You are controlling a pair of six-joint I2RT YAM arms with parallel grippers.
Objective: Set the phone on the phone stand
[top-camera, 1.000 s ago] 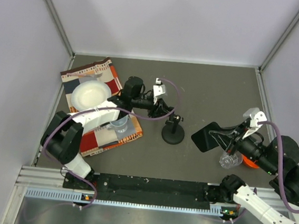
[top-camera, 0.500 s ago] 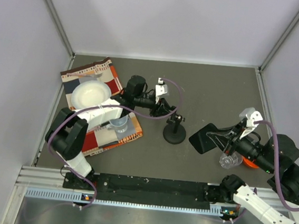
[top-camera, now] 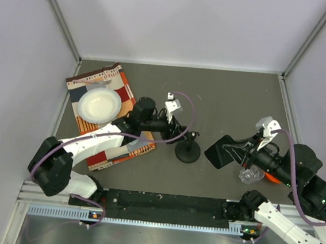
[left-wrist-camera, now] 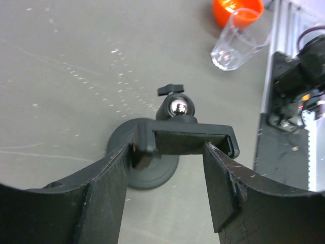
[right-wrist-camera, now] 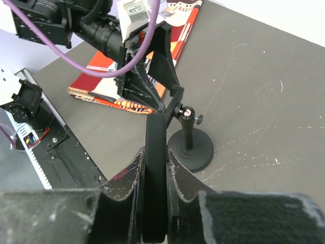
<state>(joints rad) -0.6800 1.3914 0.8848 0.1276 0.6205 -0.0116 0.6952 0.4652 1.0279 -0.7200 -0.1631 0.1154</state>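
The phone stand [top-camera: 187,153] stands mid-table, a round black base with a post and a clamp bracket on top. My left gripper [top-camera: 179,134] is open beside it. In the left wrist view its fingertips straddle the bracket [left-wrist-camera: 188,140], and the left finger [left-wrist-camera: 114,178] touches the bracket's end. My right gripper [top-camera: 242,151] is shut on the phone [top-camera: 221,150], a thin black slab held on edge above the table, right of the stand. In the right wrist view the phone [right-wrist-camera: 155,137] sits upright between my pads, with the stand [right-wrist-camera: 190,147] just beyond it.
A patterned orange cloth [top-camera: 106,85] with a white bowl [top-camera: 99,105] lies at the left. A clear cup [top-camera: 250,175] and an orange object [top-camera: 270,177] sit under my right arm. The metal rail [top-camera: 160,205] runs along the near edge.
My left arm has swung and brought its gripper closer onto the stand's bracket; the stand has shifted slightly nearer. My right gripper has carried the phone a little left toward the stand.
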